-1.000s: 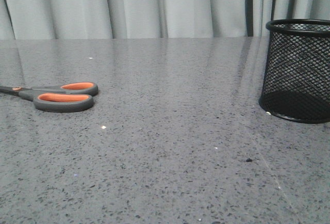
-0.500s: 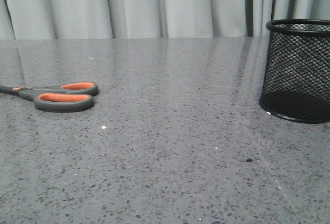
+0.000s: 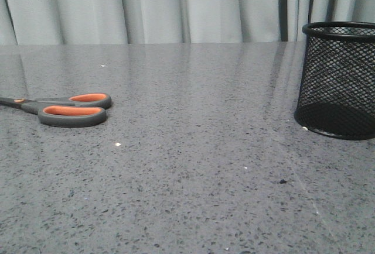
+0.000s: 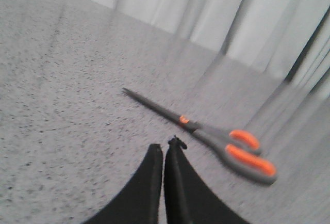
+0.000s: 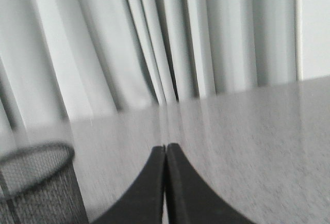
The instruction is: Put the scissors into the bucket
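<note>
Front view shows me the grey speckled table (image 3: 193,166) with nothing yet done toward the task: no arm enters this picture at all. On the table's right side stands the bucket (image 3: 338,78), upright and, as far as I can see through its mesh, holding nothing. Well apart from it, on the left side, the scissors (image 3: 73,109) lie flat and shut, handles toward the middle, blades running off the left edge of the picture. From the left wrist camera I see my left claw (image 4: 164,149) with its fingers pressed together, empty, hovering above the table near the scissors' pivot but not touching them. My right claw (image 5: 165,149) is likewise pinched shut on nothing, with the bucket off to one side. I judge everything is left: open, grasp, lift, carry across, drop in.
</note>
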